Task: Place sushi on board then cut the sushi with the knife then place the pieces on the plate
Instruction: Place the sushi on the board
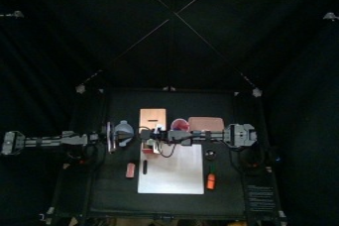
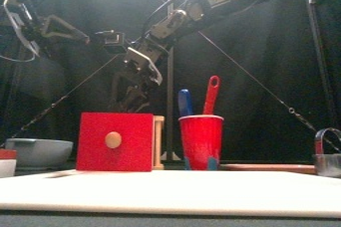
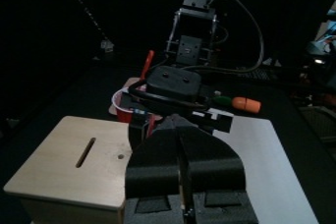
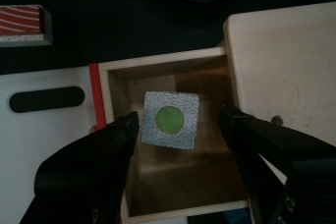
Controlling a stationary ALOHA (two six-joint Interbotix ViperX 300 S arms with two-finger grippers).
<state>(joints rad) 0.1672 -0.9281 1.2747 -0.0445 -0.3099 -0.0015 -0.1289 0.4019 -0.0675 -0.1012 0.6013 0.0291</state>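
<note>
Right wrist view: one sushi piece (image 4: 171, 120), pale face with a green centre turned upward, lies flat on the floor of the open drawer (image 4: 164, 194) of the wooden box (image 4: 282, 41).

- Right pincer (image 4: 182, 118): directly over the drawer, jaws spread wide, one on each side of the sushi piece, with a gap showing at both sides.
- Left pincer (image 3: 184, 141): beside the box on the left-arm side, clear of it, jaws drawn together to a thin seam, holding nothing.
- Red cup (image 2: 200, 141): just beside the box on the right-arm side, upright, holding a blue knife (image 2: 186, 102) and a red knife (image 2: 210, 94).
- White board (image 1: 172, 166): on the bench in front of the box, with an orange toy (image 1: 209, 182) just off its right-arm edge.
- Red-and-white toy food (image 4: 27, 22): on the bench, in front of the box, off the board.
- Pink tray (image 1: 205, 124): near the box, right-arm side.
- Blue-grey bowl (image 2: 34, 151): near the box, left-arm side.
- Metal cutter (image 2: 326, 151): well apart from the box, far right-arm side.
</note>
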